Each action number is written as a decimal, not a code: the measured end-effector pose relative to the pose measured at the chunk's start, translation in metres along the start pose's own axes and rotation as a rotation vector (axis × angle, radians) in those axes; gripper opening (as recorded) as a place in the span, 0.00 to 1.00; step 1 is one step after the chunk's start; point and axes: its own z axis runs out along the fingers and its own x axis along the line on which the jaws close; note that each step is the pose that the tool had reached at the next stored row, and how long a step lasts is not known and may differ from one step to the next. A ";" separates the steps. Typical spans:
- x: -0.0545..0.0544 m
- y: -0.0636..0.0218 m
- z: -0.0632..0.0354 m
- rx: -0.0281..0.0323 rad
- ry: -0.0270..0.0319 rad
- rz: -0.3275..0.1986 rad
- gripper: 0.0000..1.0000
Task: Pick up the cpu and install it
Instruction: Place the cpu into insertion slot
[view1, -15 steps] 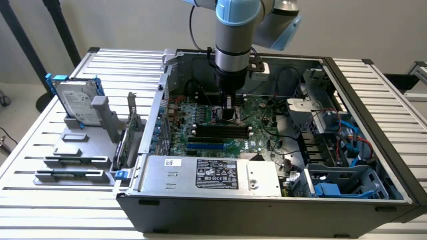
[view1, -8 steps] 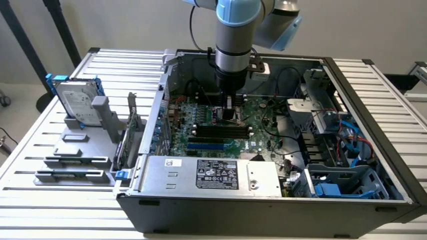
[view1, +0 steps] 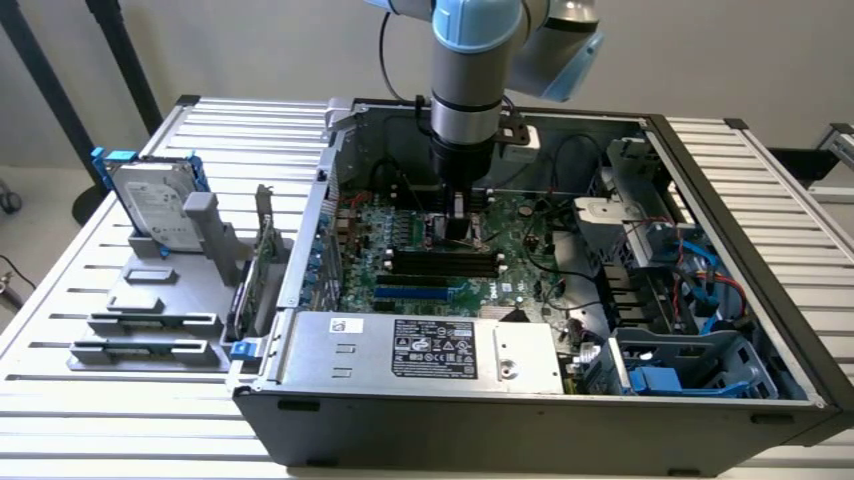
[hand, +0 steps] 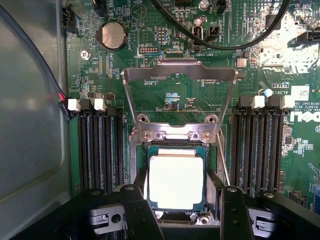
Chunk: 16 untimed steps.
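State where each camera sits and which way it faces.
Exterior view: off the arm, raised beside the open case, looking down into it; the arm and gripper show, reaching down to the motherboard.
Wrist view: on the wrist, looking straight down at the cpu and motherboard; the gripper shows around the cpu.
Shared: the gripper and the motherboard below it.
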 end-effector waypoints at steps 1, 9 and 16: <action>0.000 0.0000 0.0003 -0.0002 0.0009 0.000 0.56; 0.000 0.0000 -0.0054 0.0007 -0.0003 0.000 0.62; 0.001 -0.0026 -0.0218 0.0013 0.0091 0.001 0.62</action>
